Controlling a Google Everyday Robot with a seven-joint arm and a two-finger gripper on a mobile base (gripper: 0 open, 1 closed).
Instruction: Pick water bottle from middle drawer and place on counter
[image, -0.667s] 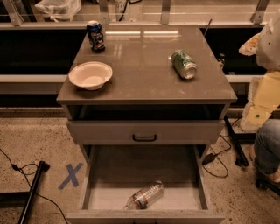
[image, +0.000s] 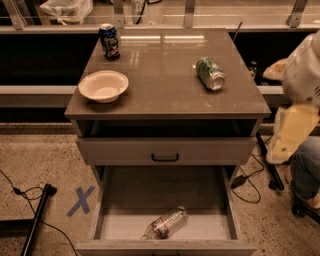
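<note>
The water bottle (image: 165, 224) lies on its side near the front of the open middle drawer (image: 150, 195), cap end toward the front left. The counter (image: 165, 85) is the glossy top slab above it. White and cream parts of my arm (image: 295, 105) and gripper show at the right edge, beside the cabinet and well above and right of the bottle. My gripper is open.
On the counter stand a blue can (image: 109, 41) at the back left, a white bowl (image: 103, 85) at the left and a green can (image: 210, 73) lying at the right. The upper drawer front with a black handle (image: 165, 157) is shut. A blue X (image: 81, 201), a black pole (image: 37, 215) and cables lie on the floor.
The arm and gripper at the right edge have shifted slightly down and left. The bottle, cans and bowl have not moved.
</note>
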